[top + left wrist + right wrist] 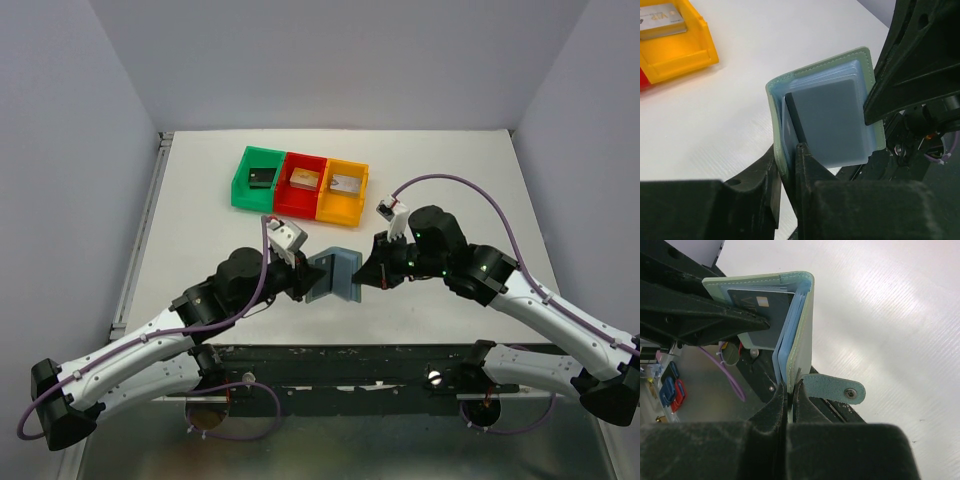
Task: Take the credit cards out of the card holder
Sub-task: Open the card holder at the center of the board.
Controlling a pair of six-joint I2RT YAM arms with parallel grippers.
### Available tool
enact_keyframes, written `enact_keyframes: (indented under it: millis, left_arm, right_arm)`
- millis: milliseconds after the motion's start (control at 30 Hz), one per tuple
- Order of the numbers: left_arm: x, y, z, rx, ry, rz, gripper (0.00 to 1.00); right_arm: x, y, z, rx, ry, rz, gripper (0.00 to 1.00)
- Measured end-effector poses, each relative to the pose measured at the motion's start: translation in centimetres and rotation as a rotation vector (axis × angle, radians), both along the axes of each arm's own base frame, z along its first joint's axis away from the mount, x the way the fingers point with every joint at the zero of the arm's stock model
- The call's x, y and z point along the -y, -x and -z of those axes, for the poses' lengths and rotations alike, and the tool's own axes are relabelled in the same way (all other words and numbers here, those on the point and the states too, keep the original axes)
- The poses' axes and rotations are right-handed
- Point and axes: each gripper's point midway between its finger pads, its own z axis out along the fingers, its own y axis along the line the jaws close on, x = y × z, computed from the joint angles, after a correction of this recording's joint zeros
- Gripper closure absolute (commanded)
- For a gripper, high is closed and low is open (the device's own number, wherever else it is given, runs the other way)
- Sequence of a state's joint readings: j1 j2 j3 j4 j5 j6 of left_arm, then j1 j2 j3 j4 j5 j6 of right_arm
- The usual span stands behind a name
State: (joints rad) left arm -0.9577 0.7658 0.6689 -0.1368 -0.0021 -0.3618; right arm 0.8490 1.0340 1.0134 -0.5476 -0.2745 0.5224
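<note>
The left end effector (304, 273) and right end effector (371, 270) clamp the open card holder (338, 276); 1 dark credit card (762, 307) inside, print unreadable.

The card holder (335, 275) stands open at the near middle of the table (200, 200), between 2 grippers. To its left, the left gripper (303, 277) has the left flap pinched between its fingers; to its right, the right gripper (370, 270) has the right flap likewise. 1 card (762, 310) sits in a pocket on the left flap. Behind the card holder, well apart, 3 bins (300, 208) stand in 1 row, touching side by side, with 1 piece in each.
</note>
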Motion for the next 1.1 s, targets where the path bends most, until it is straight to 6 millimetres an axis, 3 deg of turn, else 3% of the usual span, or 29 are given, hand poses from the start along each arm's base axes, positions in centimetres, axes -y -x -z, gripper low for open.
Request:
enact_keyframes:
  millis: [133,267,500,700,967,1100]
  left_arm:
    - [-0.2,-0.1,0.6,-0.007,-0.013,-0.009,0.99]
    - [-0.5,0.0,1.5,-0.022,-0.042,-0.015,1.00]
    - [-1.1,-0.3,3.5,-0.071,-0.090,-0.060,1.00]
    - [-0.1,-1.2,6.7,-0.166,-0.148,-0.097,1.00]
    - [1.5,-2.0,11.0,-0.246,-0.090,-0.132,1.00]
    - [1.7,-2.9,11.7,-0.262,-0.049,-0.160,1.00]
  right_arm:
    - [0.0,0.0,0.2,-0.004,0.004,0.001,0.56]
    - [0.5,-0.1,0.2,0.014,0.015,0.013,0.41]
    - [3.3,-0.4,-0.6,0.094,0.057,0.094,0.41]
    - [3.3,-1.0,-0.9,0.140,0.029,0.114,0.47]
    - [2.0,-1.2,5.1,0.059,0.073,0.090,0.53]
    - [1.7,-1.3,8.0,0.021,0.108,0.085,0.55]
